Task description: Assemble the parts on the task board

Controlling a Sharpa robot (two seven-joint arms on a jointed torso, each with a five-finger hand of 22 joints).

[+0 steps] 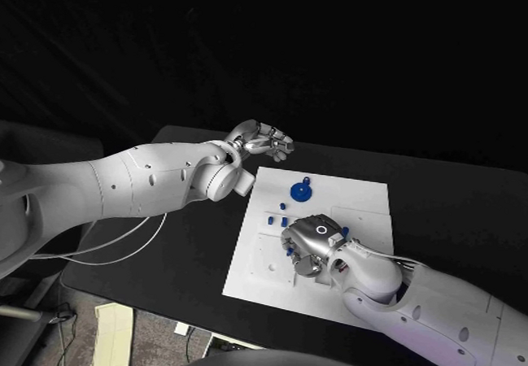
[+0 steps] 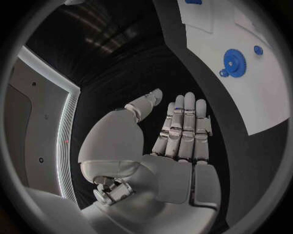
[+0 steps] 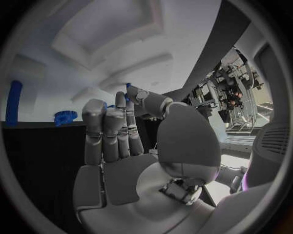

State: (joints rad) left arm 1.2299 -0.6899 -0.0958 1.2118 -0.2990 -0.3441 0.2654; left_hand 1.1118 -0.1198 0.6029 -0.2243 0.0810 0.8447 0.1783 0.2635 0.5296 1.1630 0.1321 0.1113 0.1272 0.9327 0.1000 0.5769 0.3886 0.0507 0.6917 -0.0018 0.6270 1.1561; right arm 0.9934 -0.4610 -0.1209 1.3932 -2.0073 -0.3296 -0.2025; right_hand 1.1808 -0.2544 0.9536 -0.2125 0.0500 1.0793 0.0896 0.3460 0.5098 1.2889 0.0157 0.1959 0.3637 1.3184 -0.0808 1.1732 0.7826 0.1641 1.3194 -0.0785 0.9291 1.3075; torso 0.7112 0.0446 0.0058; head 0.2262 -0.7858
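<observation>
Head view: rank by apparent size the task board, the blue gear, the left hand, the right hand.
1. task board
2. right hand and left hand: look alike and differ in nearness to the camera, so not ranked
3. blue gear

head cam: high, looking down on the black worktop (image 1: 452,183), whole white task board (image 1: 364,195) in frame, both arms entering from the sides
left wrist cam: fisheye, right behind the left hand (image 2: 177,141), very close, facing along the fingers; past them it catches the worktop and a stretch of the board with the big blue gear (image 2: 232,60)
right wrist cam: fisheye, right behind the right hand (image 3: 125,146), close over the board, facing along its surface; the big blue gear sits toward its far edge
overlap: all three see the board and the big blue gear (image 1: 301,190); head also sees both hands, left (image 1: 263,140), right (image 1: 312,240)
</observation>
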